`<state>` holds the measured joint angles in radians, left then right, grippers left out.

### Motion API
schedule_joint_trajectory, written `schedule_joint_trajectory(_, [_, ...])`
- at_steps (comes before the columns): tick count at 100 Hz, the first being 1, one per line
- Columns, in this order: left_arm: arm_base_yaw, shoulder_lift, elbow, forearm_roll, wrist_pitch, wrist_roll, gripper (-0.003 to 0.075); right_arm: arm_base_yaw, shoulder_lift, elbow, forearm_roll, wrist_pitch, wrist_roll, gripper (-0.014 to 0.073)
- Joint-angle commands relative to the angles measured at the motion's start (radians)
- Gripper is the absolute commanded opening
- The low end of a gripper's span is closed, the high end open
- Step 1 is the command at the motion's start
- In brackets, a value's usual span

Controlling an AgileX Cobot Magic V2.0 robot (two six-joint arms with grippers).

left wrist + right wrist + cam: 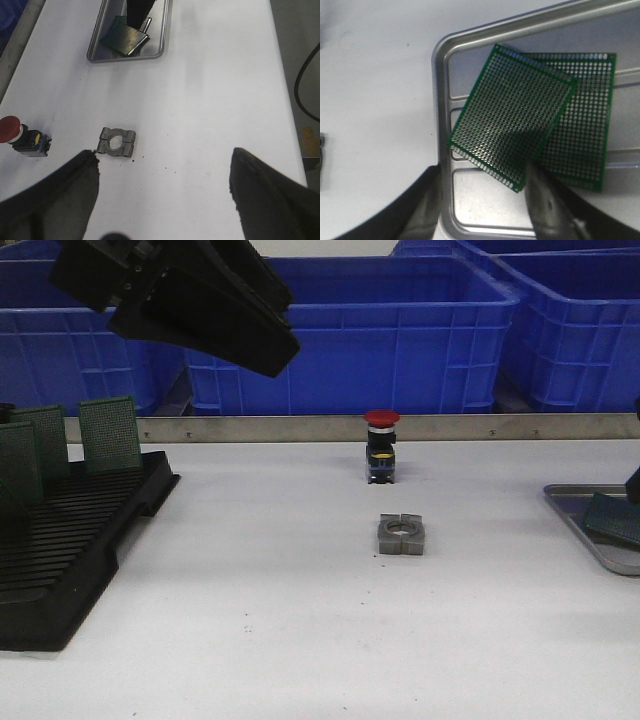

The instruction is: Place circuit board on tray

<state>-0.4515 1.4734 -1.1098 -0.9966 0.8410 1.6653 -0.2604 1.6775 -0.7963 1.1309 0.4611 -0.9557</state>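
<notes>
At the far left of the table sits a black rack, with three green boards standing upright in its back slots. Above it, high off the table, hangs the left gripper; in its wrist view the two dark fingers stand wide apart with only bare table between them, holding nothing.

Behind the table runs a row of blue bins, with a metal strip along the table's back edge.

Near the middle stands a button switch with a red cap, black body and a yellow band, upright. Just in front of it, apart from it, lies a grey clamp block with a round hole through it.

At the right edge lies the tray, only partly in the front view. Two green circuit boards lie on it: the upper board is turned at an angle and overlaps the lower board, which lies flat on the tray's ribs. The upper board is inside the tray's rim, near one rounded corner.

The right gripper hovers low over that corner of the tray. Its fingers are spread: one is over the table just outside the rim, the other is over the tray at the edge of the upper board. Whether that finger touches the board cannot be told. Nothing is pinched between them.
</notes>
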Motion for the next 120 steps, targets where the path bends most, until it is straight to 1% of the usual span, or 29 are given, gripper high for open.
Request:
schedule_joint_trajectory(1, [-0.008, -0.047, -0.026, -0.06, -0.024, -0.001, 0.0495, -0.007, -0.037, -0.026, 0.021, 0.003, -0.02, 0.0495])
schedule_joint_trajectory(15, [0.005, -0.08, -0.026, -0.058, -0.087, -0.037, 0.0488, -0.007, -0.06, -0.026, -0.008, 0.003, -0.021, 0.0493])
schedule_joint_trajectory(18, [0.012, -0.089, -0.026, -0.055, -0.105, -0.068, 0.0468, -0.007, -0.07, -0.026, -0.021, 0.005, -0.023, 0.0486])
schedule_joint_trajectory(22, [0.028, -0.103, -0.026, -0.054, -0.127, -0.106, 0.0436, -0.007, -0.088, -0.026, -0.039, 0.01, -0.03, 0.0455])
schedule_joint_trajectory(25, [0.041, -0.112, -0.026, -0.052, -0.135, -0.144, 0.0393, -0.007, -0.102, -0.025, -0.051, 0.01, -0.036, 0.0416])
schedule_joint_trajectory(29, [0.067, -0.125, -0.026, -0.05, -0.14, -0.179, 0.0339, -0.007, -0.126, -0.024, -0.07, 0.012, -0.044, 0.0332])
schedule_joint_trajectory(30, [0.072, -0.13, -0.026, -0.05, -0.14, -0.192, 0.0313, -0.007, -0.13, -0.024, -0.077, 0.012, -0.047, 0.03])
schedule_joint_trajectory(32, [0.087, -0.134, -0.026, -0.05, -0.14, -0.209, 0.027, -0.007, -0.142, -0.023, -0.085, 0.015, -0.047, 0.0265])
schedule_joint_trajectory(33, [0.092, -0.138, -0.026, -0.05, -0.138, -0.214, 0.0255, -0.007, -0.146, -0.023, -0.093, 0.016, -0.047, 0.0228])
schedule_joint_trajectory(34, [0.102, -0.139, -0.026, -0.05, -0.138, -0.224, 0.0239, -0.007, -0.155, -0.022, -0.097, 0.017, -0.047, 0.0209])
schedule_joint_trajectory(37, [0.124, -0.148, -0.026, -0.047, -0.13, -0.24, 0.0157, -0.007, -0.172, -0.02, -0.118, 0.019, -0.047, 0.0114])
schedule_joint_trajectory(38, [0.135, -0.15, -0.026, -0.047, -0.13, -0.243, 0.0141, -0.007, -0.181, -0.019, -0.123, 0.022, -0.047, 0.0095])
schedule_joint_trajectory(39, [0.141, -0.149, -0.026, -0.047, -0.127, -0.251, 0.0107, -0.007, -0.186, -0.019, -0.127, 0.022, -0.047, 0.0077])
schedule_joint_trajectory(40, [0.146, -0.153, -0.026, -0.047, -0.123, -0.255, 0.009, -0.007, -0.19, -0.019, -0.134, 0.023, -0.047, 0.004])
schedule_joint_trajectory(41, [0.158, -0.156, -0.026, -0.047, -0.12, -0.262, 0.0073, -0.007, -0.199, -0.018, -0.138, 0.023, -0.047, 0.0022])
schedule_joint_trajectory(44, [0.182, -0.162, -0.026, -0.047, -0.102, -0.276, -0.001, -0.007, -0.219, -0.016, -0.151, 0.027, -0.047, -0.0063])
schedule_joint_trajectory(45, [0.194, -0.162, -0.026, -0.047, -0.098, -0.279, -0.002, -0.007, -0.229, -0.014, -0.152, 0.028, -0.047, -0.0078])
schedule_joint_trajectory(49, [0.223, -0.17, -0.026, -0.047, -0.071, -0.293, -0.0017, -0.007, -0.255, -0.007, -0.152, 0.024, -0.047, -0.006])
schedule_joint_trajectory(58, [0.296, -0.188, -0.02, -0.047, -0.043, -0.359, -0.0018, -0.006, -0.331, 0.02, -0.153, 0.004, -0.067, -0.0059])
schedule_joint_trajectory(69, [0.367, -0.223, 0.012, -0.05, -0.06, -0.388, -0.0018, 0.011, -0.438, 0.067, -0.152, -0.085, -0.069, -0.0059])
schedule_joint_trajectory(81, [0.396, -0.298, 0.09, -0.063, -0.164, -0.388, -0.0018, 0.047, -0.556, 0.129, -0.141, -0.181, -0.069, -0.0059])
schedule_joint_trajectory(86, [0.396, -0.344, 0.138, -0.077, -0.234, -0.388, -0.0018, 0.065, -0.602, 0.155, -0.132, -0.212, -0.069, -0.0059])
schedule_joint_trajectory(98, [0.394, -0.448, 0.242, -0.169, -0.361, -0.388, -0.0018, 0.112, -0.709, 0.213, -0.13, -0.29, -0.071, -0.0059])
schedule_joint_trajectory(110, [0.394, -0.547, 0.333, -0.215, -0.46, -0.388, -0.0018, 0.132, -0.818, 0.283, -0.13, -0.324, -0.072, -0.0059])
schedule_joint_trajectory(120, [0.394, -0.627, 0.404, -0.233, -0.493, -0.385, -0.0018, 0.134, -0.925, 0.341, -0.13, -0.325, -0.072, -0.0059])
